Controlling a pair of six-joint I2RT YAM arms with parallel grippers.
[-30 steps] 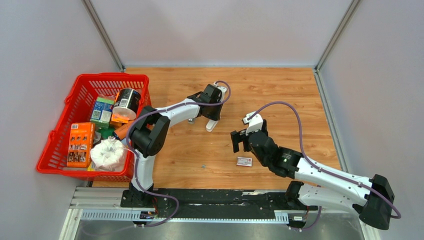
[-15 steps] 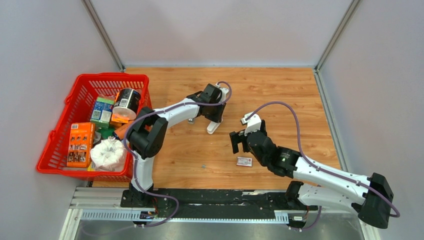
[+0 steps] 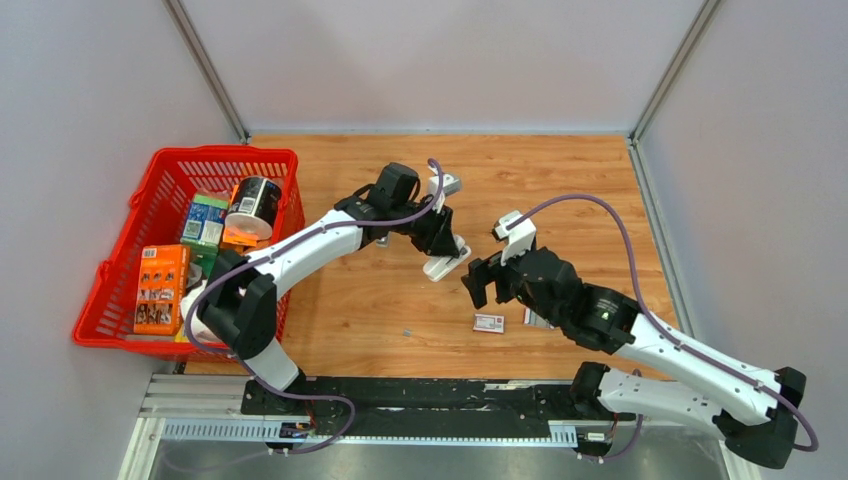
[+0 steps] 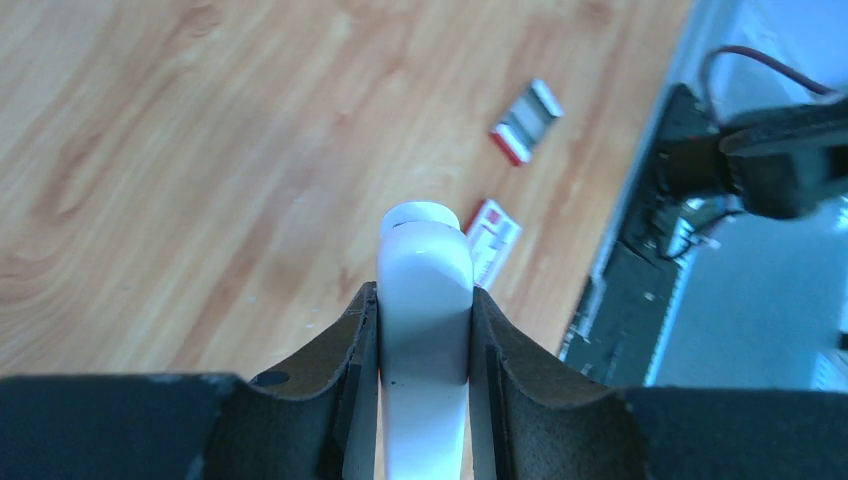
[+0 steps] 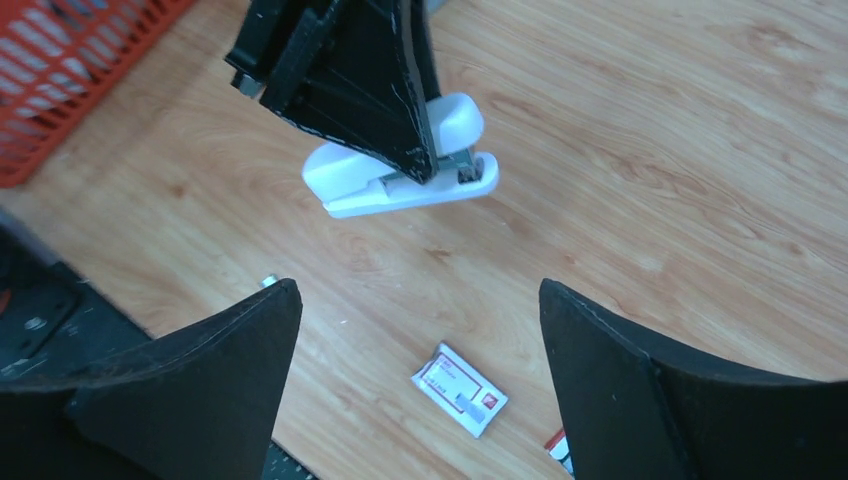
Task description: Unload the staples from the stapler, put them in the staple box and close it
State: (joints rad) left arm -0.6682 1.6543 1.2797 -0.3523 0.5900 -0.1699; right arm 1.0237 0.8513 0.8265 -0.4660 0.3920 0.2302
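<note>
My left claw is clamped on the slim white stapler, one pad on each of its sides, holding it over the tabletop on the far side of the small red-and-white box. My right claw gapes wide and empty, hanging near that box and facing the stapler.

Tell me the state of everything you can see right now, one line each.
stapler, clamped in the left gripper, top not swung open
left gripper, shut on the stapler
right gripper, open and empty, facing the stapler
red-and-white box, lying flat on the table, untouched
second small box, lying flat nearby, untouched
basket, upright, filled with packages
</note>
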